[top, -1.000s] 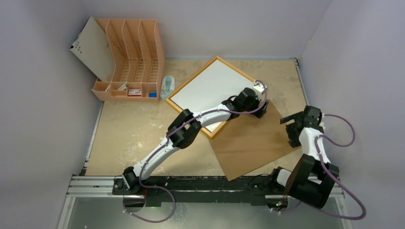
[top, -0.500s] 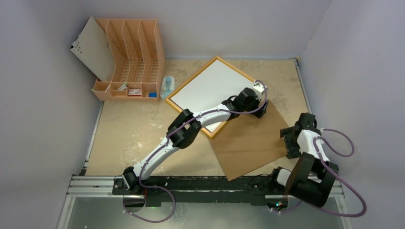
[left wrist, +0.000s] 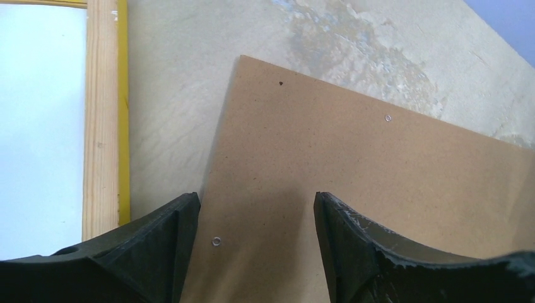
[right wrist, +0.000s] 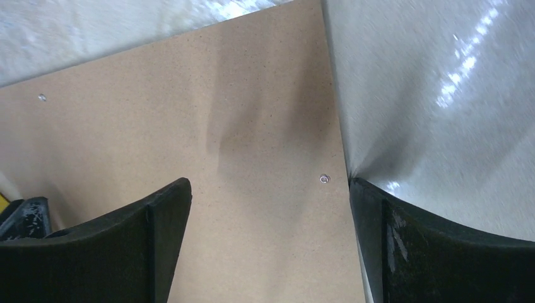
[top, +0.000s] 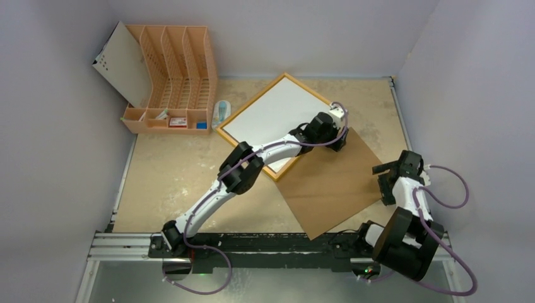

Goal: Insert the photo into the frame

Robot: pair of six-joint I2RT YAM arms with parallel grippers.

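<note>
Well, the frame [left wrist: 101,126] lies face down just left of the brown backing board [top: 328,183], pale wood back and yellow rim showing, the photo [top: 274,113] white side up inside. Left gripper [left wrist: 255,202] and right gripper [right wrist: 270,186] hang above the board, jaws apart, empty.

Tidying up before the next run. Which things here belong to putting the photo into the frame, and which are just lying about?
Job:
- rectangular yellow-rimmed wooden frame
- rectangular white-backed photo, seemingly, lying in it
- flat brown backing board, probably

Lying about:
- orange slotted plastic file rack
- flat white panel at its left side
- small pale tube beside it
</note>
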